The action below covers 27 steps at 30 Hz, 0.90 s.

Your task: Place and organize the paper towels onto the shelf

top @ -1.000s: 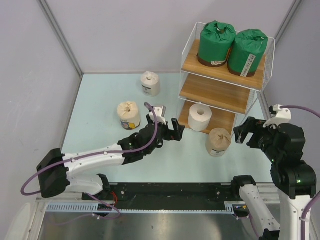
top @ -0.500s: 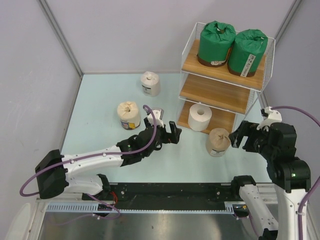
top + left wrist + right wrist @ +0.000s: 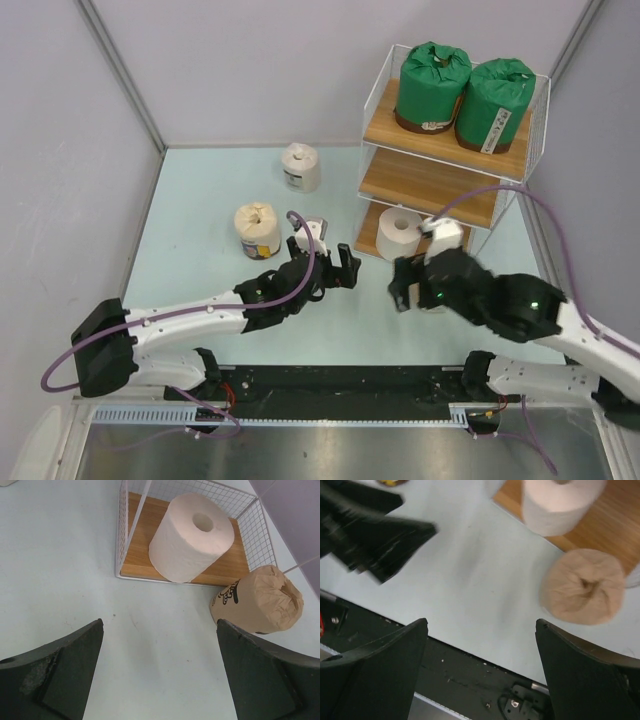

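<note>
The shelf [image 3: 440, 186] stands at the back right with two green paper towels [image 3: 432, 85] [image 3: 494, 103] on its top board. A bare white roll [image 3: 400, 234] [image 3: 192, 537] [image 3: 559, 505] stands on the bottom board. The tan roll [image 3: 260, 600] [image 3: 582, 586] stands on the table just in front of the shelf; in the top view my right arm hides it. A cream roll [image 3: 257, 230] and a white labelled roll [image 3: 300, 166] stand on the table to the left. My left gripper [image 3: 335, 262] [image 3: 160, 675] is open and empty, facing the shelf. My right gripper [image 3: 408, 288] [image 3: 482, 680] is open and empty, left of the tan roll.
The two grippers are close together in front of the shelf; the left gripper's dark fingers [image 3: 375, 535] show in the right wrist view. The table's black front rail [image 3: 470, 675] lies under my right gripper. Grey walls close in the table.
My right arm has swung left from the table's right side, and its gripper now is well above the table before the shelf, covering the tan roll from above. My left gripper has barely moved.
</note>
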### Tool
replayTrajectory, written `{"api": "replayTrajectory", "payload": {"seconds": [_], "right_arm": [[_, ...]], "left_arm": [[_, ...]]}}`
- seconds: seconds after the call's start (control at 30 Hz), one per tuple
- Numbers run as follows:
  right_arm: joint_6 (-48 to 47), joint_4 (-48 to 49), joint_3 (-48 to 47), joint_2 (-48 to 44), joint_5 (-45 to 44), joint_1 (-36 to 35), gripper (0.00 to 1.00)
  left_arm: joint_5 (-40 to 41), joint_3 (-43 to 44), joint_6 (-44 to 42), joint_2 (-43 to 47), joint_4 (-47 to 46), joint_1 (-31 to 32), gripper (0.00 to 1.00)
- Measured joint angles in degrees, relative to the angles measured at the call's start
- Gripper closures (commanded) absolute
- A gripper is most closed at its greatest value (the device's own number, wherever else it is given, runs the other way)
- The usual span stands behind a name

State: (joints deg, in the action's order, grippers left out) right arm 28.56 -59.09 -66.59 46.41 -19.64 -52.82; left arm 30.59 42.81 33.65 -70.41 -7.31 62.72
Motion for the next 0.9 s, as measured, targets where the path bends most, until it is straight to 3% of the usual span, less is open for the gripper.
{"api": "replayTrajectory", "payload": {"seconds": [0.1, 0.2, 0.4, 0.6, 0.9], "right_arm": [[5.86, 0.48, -0.04, 6.10, -12.57, -17.86, 0.05], [10.19, -0.92, 0.07, 11.98, -19.69, -20.94, 0.04], [13.86, -5.31, 1.11, 11.32, -24.24, -13.22, 0.05], [11.41, -2.64, 9.07, 3.54, -18.99, -0.17, 0.08], [9.73, 4.22, 16.65, 6.75, -14.05, 4.46, 0.09]], "left_arm": [[0.57, -0.37, 0.04, 0.11, 0.37, 0.00, 0.00], [0.83, -1.51, 0.35, 0.94, 1.03, -0.02, 0.00], [0.70, -4.26, 1.49, 4.50, 1.84, -1.18, 0.00], [0.26, -7.93, 3.04, 10.19, 2.21, -3.78, 0.00], [0.26, -9.66, 3.96, 13.60, 3.74, -5.09, 0.00]]}}
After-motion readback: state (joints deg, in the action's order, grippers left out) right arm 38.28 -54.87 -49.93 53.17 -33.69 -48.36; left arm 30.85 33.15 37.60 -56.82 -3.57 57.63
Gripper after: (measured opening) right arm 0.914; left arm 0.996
